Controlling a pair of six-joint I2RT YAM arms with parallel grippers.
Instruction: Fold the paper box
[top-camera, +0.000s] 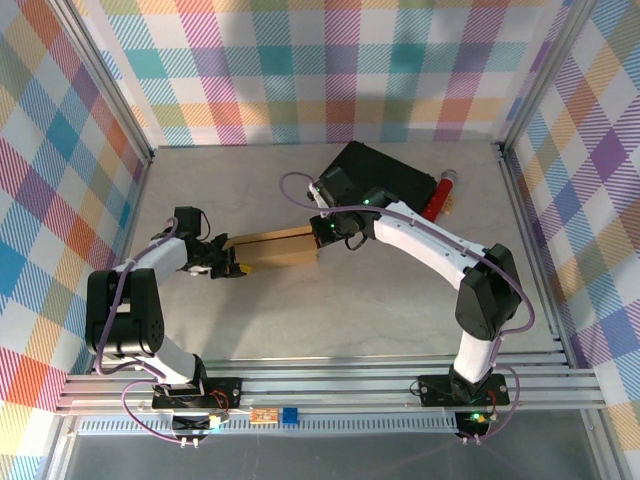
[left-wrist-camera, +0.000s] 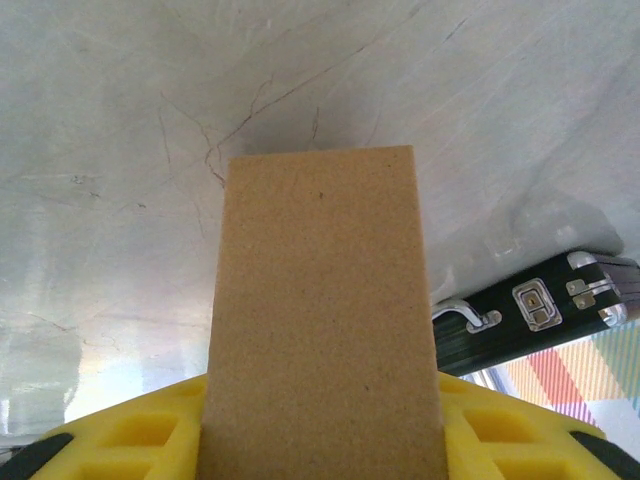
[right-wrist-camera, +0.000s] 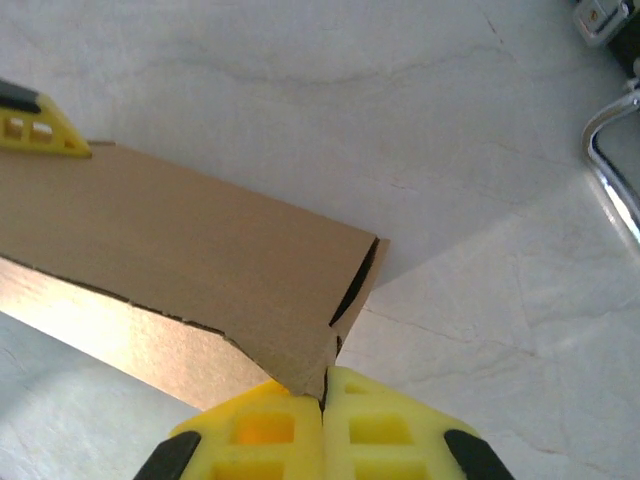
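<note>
Above the table (top-camera: 350, 310) the paper box (top-camera: 275, 246) is held with its long axis from nine to three o'clock, the left gripper (top-camera: 236, 263) clamped on its nine o'clock end, the right gripper (top-camera: 322, 232) pinched tight on a three o'clock corner flap, and no writing legible.

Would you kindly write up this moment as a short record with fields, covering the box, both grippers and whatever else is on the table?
paper box: brown cardboard, held up lengthwise between the two grippers
left gripper: shut on paper box, yellow fingers either side of one end
right gripper: shut on paper box, pinching a corner at the other end
black case: on the table beyond the right gripper, metal latches
red cylinder: at the case's right edge
table: pale, marbled
</note>
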